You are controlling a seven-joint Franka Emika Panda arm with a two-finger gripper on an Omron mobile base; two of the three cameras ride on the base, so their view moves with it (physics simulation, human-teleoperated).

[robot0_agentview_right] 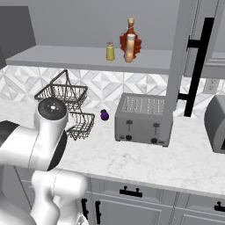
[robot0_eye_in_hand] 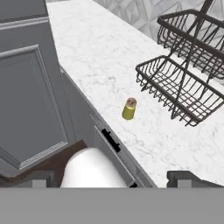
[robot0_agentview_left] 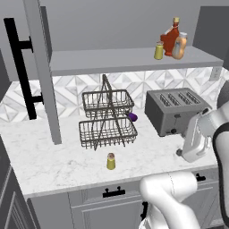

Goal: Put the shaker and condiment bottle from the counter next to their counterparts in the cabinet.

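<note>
Grey cabinet (robot0_agentview_left: pixel 129 60), door swung wide; squat orange-tan condiment bottle (robot0_agentview_left: pixel 179 48) on its shelf beside red bottle (robot0_agentview_left: pixel 170 38) and twin shaker (robot0_agentview_left: pixel 159 51). Marble desk (robot0_agentview_left: pixel 53 163): olive-yellow shaker (robot0_agentview_left: pixel 111 161), tan-capped, upright, near wire basket (robot0_agentview_left: pixel 107 129). Pincer (robot0_eye_in_hand: pixel 112 179) spread, holding nothing.

**Bottles and shaker grouped on the cabinet shelf, toaster below**

On the grey cabinet shelf (robot0_agentview_right: pixel 66 56) stand three things close together: a small olive-yellow shaker (robot0_agentview_right: pixel 110 51), a squat orange-tan condiment bottle (robot0_agentview_right: pixel 130 48) with a white cap, and directly behind it a dark-red bottle (robot0_agentview_right: pixel 132 40) with a tan stopper. The shaker is just left of the condiment bottle. The open cabinet door (robot0_agentview_right: pixel 178 66) rises at right, with its long black bar handle (robot0_agentview_right: pixel 198 61). Below, on the white marble table (robot0_agentview_right: pixel 145 160), a silver toaster (robot0_agentview_right: pixel 139 119) sits near the tiled wall. Left of it lies a small purple object (robot0_agentview_right: pixel 104 115), beside a two-tier wire basket (robot0_agentview_right: pixel 66 97). The robot's white arm (robot0_agentview_right: pixel 39 145) fills the lower left. Grey drawers (robot0_agentview_right: pixel 132 197) with short black pulls run beneath.
</note>
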